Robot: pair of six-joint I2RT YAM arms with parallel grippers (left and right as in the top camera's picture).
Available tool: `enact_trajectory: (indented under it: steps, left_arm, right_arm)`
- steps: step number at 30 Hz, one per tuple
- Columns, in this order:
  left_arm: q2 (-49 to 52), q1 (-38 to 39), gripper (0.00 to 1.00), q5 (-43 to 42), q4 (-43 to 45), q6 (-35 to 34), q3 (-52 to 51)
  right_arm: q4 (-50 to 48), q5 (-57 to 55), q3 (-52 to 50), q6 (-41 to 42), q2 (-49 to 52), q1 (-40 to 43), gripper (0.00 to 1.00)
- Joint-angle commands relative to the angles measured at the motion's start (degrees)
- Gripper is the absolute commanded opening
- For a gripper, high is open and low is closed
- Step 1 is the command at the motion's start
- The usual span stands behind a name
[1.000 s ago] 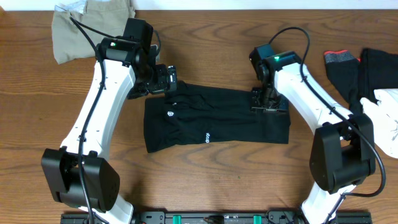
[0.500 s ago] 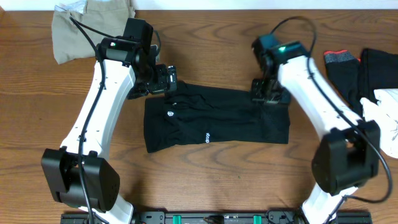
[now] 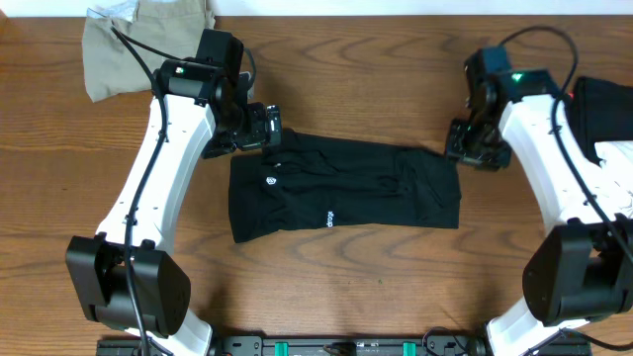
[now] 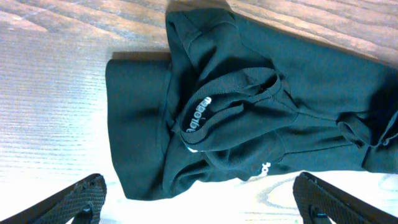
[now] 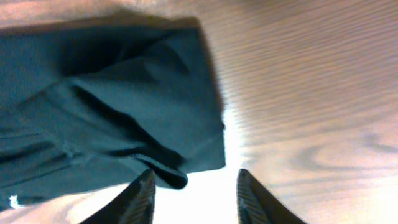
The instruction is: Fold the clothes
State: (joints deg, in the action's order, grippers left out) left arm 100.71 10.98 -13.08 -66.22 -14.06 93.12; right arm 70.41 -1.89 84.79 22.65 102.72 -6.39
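Black garment lies long axis left–right on the bench; left fingers, spread wide, hang over its far left corner; right fingers, narrower and empty, just off its far right corner

Wood table, blk rail btm edge

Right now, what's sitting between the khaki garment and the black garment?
In the overhead view, the left arm and its open hand lie between the khaki garment and the black garment.
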Motion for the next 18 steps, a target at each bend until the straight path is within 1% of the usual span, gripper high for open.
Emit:
enact_trajectory:
  steps: [1,4,6,9,18]
  left_arm:
    - [-0.35,-0.02,0.98,0.72,-0.33,0.55,-0.11]
    - [-0.35,-0.02,0.98,0.72,-0.35,0.55,-0.11]
    - [-0.35,-0.02,0.98,0.72,-0.35,0.55,-0.11]
    - [-0.35,-0.02,0.98,0.72,-0.33,0.55,-0.11]
    - [-0.35,-0.02,0.98,0.72,-0.35,0.55,-0.11]
  right_arm:
    - [-3.8,4.55,-5.79,-0.63,0.39,-0.59,0.36]
    - [-8.55,7.85,-10.19,-0.61,0.39,-1.25,0.36]
    - [-10.8,9.66,-12.46,-0.39,0.39,-1.68,0.39]
    - [-13.75,12.26,-15.41,-0.42,0.39,-2.21,0.4]
    - [-21.7,20.79,-20.63,-0.37,0.42,-5.31,0.4]
